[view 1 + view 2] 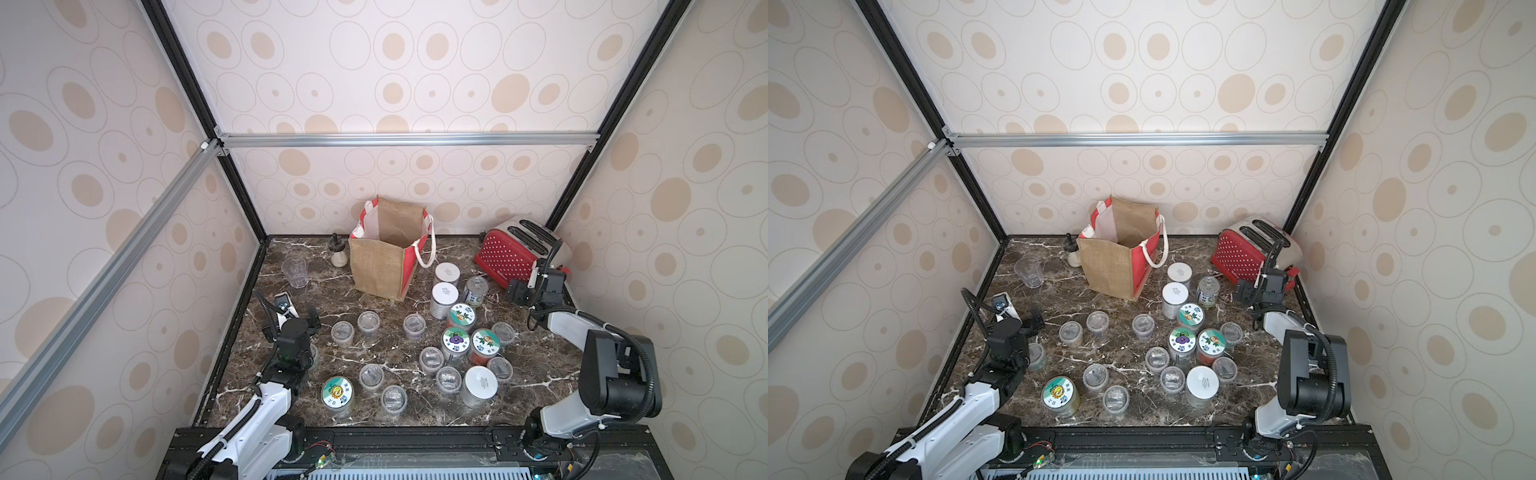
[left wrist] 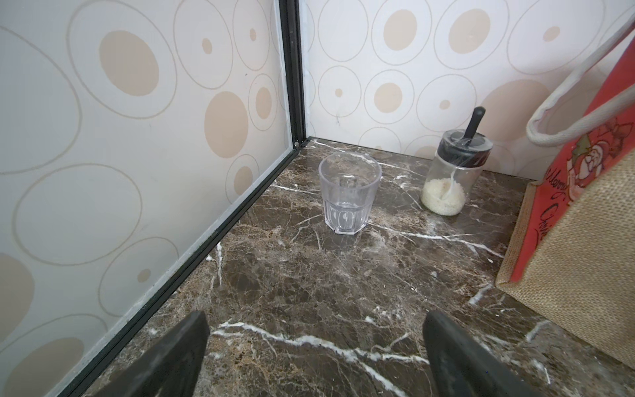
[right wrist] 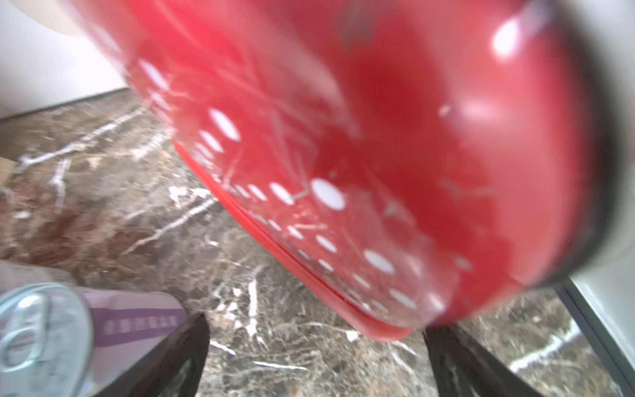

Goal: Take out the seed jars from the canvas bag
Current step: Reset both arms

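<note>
The canvas bag [image 1: 380, 266] [image 1: 1113, 270] [image 2: 580, 247] stands upright and open at the back centre; no jar shows in its mouth. Several seed jars stand on the marble in front of it: white-lidded ones [image 1: 444, 296], sticker-lidded ones [image 1: 456, 340] [image 1: 1058, 391] and small clear cups [image 1: 368, 322]. My left arm partly hides one cup [image 1: 1036, 357]. The left gripper [image 1: 291, 318] [image 2: 316, 323] is open over bare marble at the left, holding nothing. My right gripper [image 1: 538, 282] [image 3: 318, 330] is open and empty, close against the toaster.
A red polka-dot toaster [image 1: 513, 249] [image 3: 378, 137] sits at the back right. A pull-tab can [image 1: 476, 291] [image 3: 41, 330] stands just left of the right gripper. A clear drinking glass [image 2: 348, 196] and a black-topped shaker [image 2: 446, 178] stand near the back left corner. Walls close three sides.
</note>
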